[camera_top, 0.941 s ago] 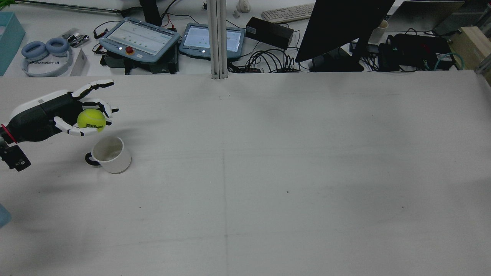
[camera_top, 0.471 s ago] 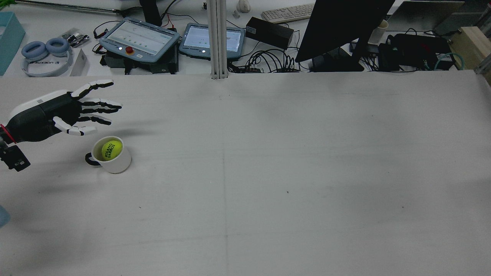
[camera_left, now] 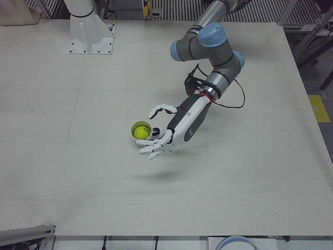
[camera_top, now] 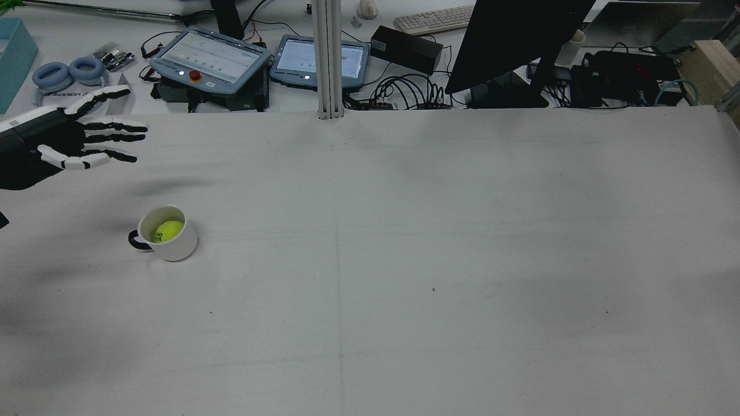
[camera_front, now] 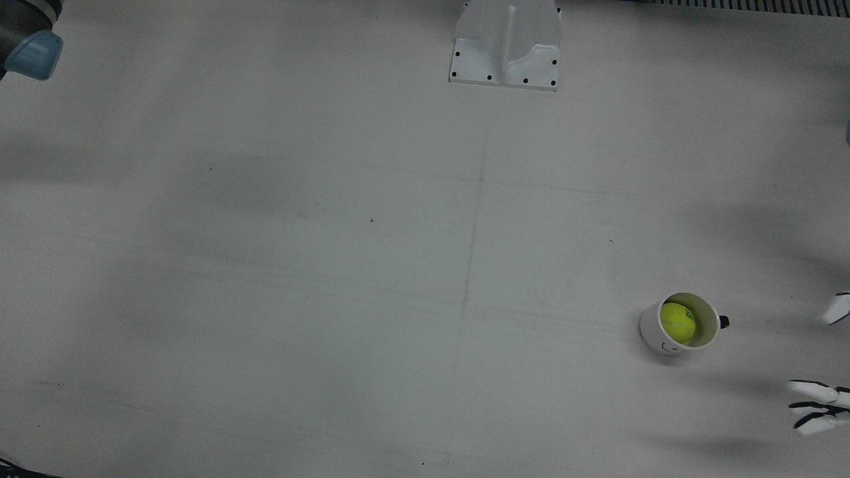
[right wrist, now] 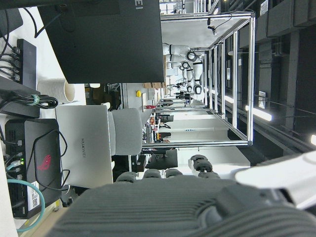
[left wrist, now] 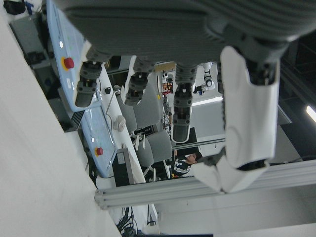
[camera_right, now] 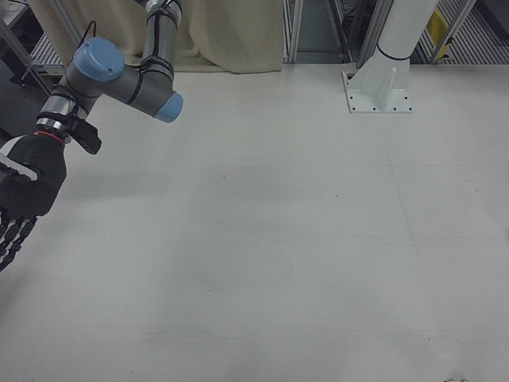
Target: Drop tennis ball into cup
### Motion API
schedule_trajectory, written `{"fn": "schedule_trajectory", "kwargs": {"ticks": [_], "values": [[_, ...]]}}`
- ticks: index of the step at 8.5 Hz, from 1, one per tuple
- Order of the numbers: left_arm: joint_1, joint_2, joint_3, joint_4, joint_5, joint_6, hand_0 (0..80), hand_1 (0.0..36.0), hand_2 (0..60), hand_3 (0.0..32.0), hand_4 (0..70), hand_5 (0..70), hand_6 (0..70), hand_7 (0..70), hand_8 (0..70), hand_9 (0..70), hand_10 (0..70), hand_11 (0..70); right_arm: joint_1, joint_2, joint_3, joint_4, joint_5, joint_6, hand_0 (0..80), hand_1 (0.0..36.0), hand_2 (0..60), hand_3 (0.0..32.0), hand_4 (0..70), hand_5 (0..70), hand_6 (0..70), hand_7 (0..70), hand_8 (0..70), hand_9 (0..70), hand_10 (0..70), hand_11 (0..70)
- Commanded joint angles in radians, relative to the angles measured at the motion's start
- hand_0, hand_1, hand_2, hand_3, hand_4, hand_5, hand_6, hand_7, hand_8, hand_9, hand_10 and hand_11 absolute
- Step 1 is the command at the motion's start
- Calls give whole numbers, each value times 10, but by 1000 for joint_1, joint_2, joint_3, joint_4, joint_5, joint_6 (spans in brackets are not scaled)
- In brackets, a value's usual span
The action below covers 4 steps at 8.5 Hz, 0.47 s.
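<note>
The yellow tennis ball lies inside the white cup, which stands upright on the table's left part in the rear view, its black handle to the left. The front view shows the ball low in the cup; the left-front view shows the ball too. My left hand hovers open, fingers spread, apart from the cup and beyond it to the left. The left-front view has this hand beside the cup, holding nothing. My right hand hangs open at the far side, fingers nearly level.
Beyond the table's far edge stand two teach pendants, headphones, a monitor and cables. A metal post rises at the far edge's middle. A white pedestal sits at the front view's top.
The left hand held the ball over the cup, then opened; the ball dropped into the cup. The open hand has since drawn back to the left and farther from the cup.
</note>
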Motion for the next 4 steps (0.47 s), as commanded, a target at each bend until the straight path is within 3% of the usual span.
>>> {"fn": "schedule_trajectory", "kwargs": {"ticks": [1, 2, 3, 4], "values": [[-233, -46, 46, 40, 6, -16, 724, 360, 424, 320, 0, 197, 309, 195, 215, 89, 143, 238, 0, 0, 0, 0, 0, 0, 0, 0, 0, 0, 0, 0, 0, 0, 0, 0, 0, 0], [-258, -46, 51, 50, 8, -16, 777, 360, 415, 320, 0, 195, 273, 213, 202, 96, 144, 241, 0, 0, 2, 0, 0, 0, 0, 0, 0, 0, 0, 0, 0, 0, 0, 0, 0, 0], [-259, -46, 59, 51, 8, -16, 800, 360, 406, 320, 0, 184, 195, 226, 189, 100, 144, 243, 0, 0, 2, 0, 0, 0, 0, 0, 0, 0, 0, 0, 0, 0, 0, 0, 0, 0], [-264, -44, 62, 57, 8, -18, 800, 360, 408, 320, 0, 204, 310, 209, 211, 96, 144, 243, 0, 0, 2, 0, 0, -2, 0, 0, 0, 0, 0, 0, 0, 0, 0, 0, 0, 0]]}}
